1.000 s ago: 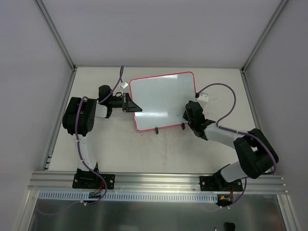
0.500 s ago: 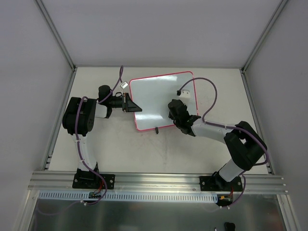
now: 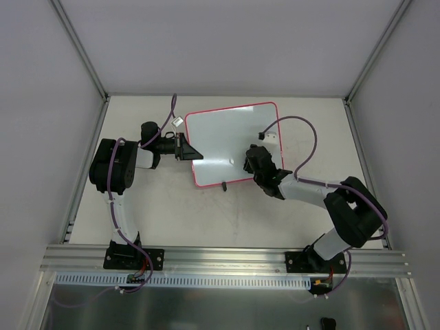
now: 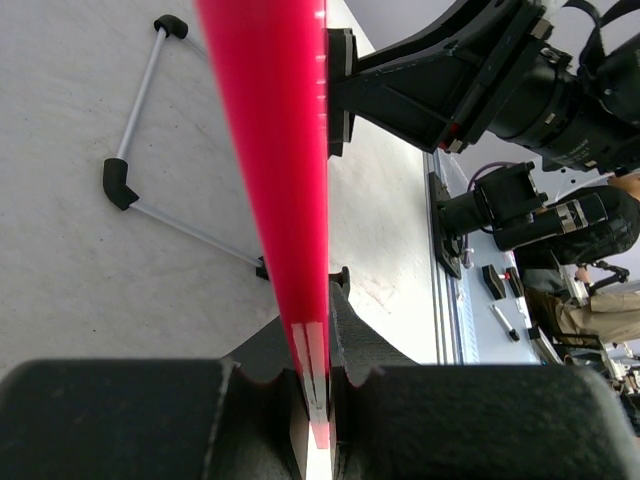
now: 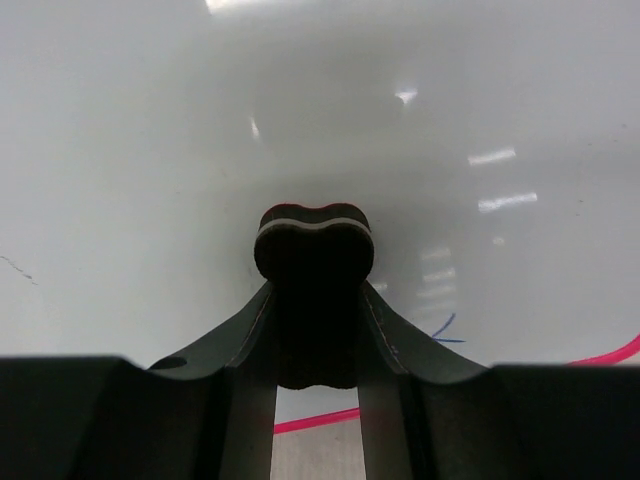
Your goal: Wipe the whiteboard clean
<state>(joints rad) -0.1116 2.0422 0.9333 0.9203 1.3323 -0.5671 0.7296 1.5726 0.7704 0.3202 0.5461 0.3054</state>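
The whiteboard (image 3: 227, 141), glossy white with a pink-red frame, stands tilted on the table at centre. My left gripper (image 3: 191, 152) is shut on its left edge; the left wrist view shows the pink frame (image 4: 280, 180) pinched between the jaws. My right gripper (image 3: 251, 162) is shut on the bone-shaped black eraser (image 5: 315, 300) and presses it on the board's lower right area. A small blue pen mark (image 5: 445, 330) shows on the board just right of the eraser, near the pink bottom frame (image 5: 320, 420).
The board's black feet (image 3: 225, 185) stick out at its near edge. Grey walls and metal posts enclose the table. A metal rail (image 3: 227, 261) runs along the near edge by the arm bases. The right arm's purple cable (image 3: 302, 134) loops over the board's right corner.
My right gripper with the eraser swept left over the board's lower right part, then came back slightly right. The left gripper and the board stayed put.
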